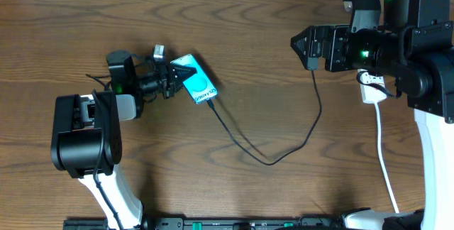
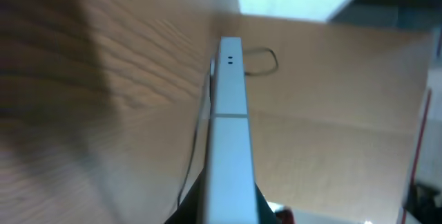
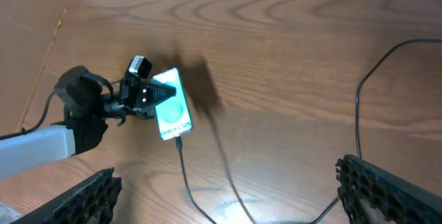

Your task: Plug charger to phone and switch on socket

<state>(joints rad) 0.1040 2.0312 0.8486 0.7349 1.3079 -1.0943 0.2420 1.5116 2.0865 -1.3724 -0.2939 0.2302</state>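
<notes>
The left pincer [image 1: 174, 79] is clamped on the upper end of the phone [image 1: 200, 84] at the table's [image 1: 241, 17] left-centre. The charger [image 1: 272, 163] appears plugged into its lower end. The right pincer [image 3: 238, 195] hangs wide open, empty, beside the socket [image 1: 369, 91].

L arm [image 1: 85, 134] sits low on the left side, bent, and reaches to the right. L gripper [image 1: 174, 79] is closed tight on one end of the phone [image 1: 201, 84]. R arm [image 1: 425, 52] is far right and reaches left. R gripper [image 1: 301, 47] has its fingers [image 3: 387, 186] wide apart w/ nothing in it.
</notes>
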